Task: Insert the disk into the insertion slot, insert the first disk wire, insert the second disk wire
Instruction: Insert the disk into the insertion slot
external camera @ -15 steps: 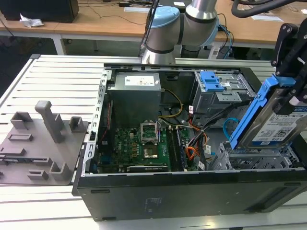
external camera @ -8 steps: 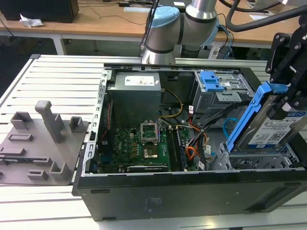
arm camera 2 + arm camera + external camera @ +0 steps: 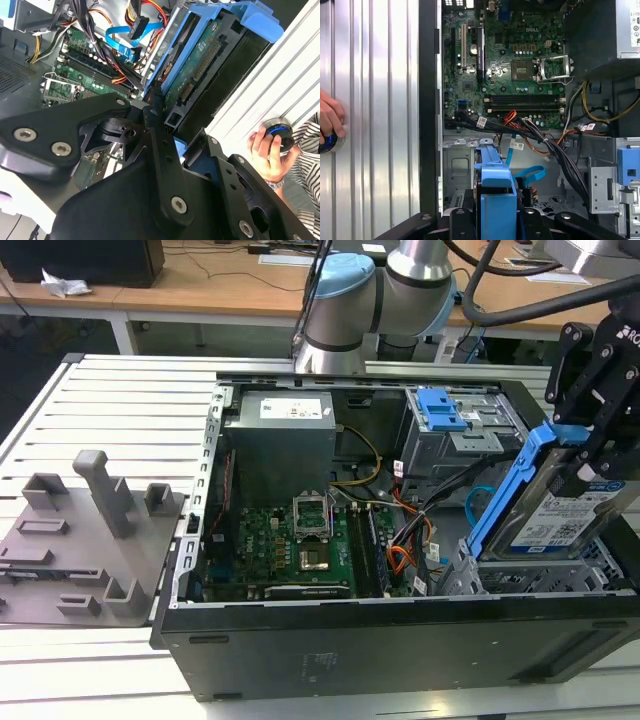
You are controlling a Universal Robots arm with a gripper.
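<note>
Right up against the lens in the first wrist view is the black two-finger gripper (image 3: 496, 220). It's clamped tight on the top edge of the disk (image 3: 570, 515), a flat silver hard drive with a white-and-blue label in a bright blue plastic carrier.

Biggest thing around is the slatted aluminium table (image 3: 110, 410). The open black PC tower case (image 3: 400, 650) lies on its side on it, and the grey-and-blue robot arm (image 3: 380, 300) reaches in from behind. A flat grey plastic fixture (image 3: 90, 530) with upright pegs sits just beside the case, on the exterior view's left.

Inside the case, the boxy grey power supply (image 3: 280, 445) is next to the green motherboard (image 3: 290, 540). The taller grey metal bay (image 3: 470, 440) has its blue latch (image 3: 440, 410) on top.

The disk hangs tilted, its low edge down at the insertion slot (image 3: 540, 578), the low perforated light-grey cage. Can't tell how far in it is.

A loose light-blue flat cable (image 3: 530, 175) curls near the slot.

A person's hand (image 3: 329, 117) rests on a round blue-ringed knob (image 3: 277, 132) on the table.
</note>
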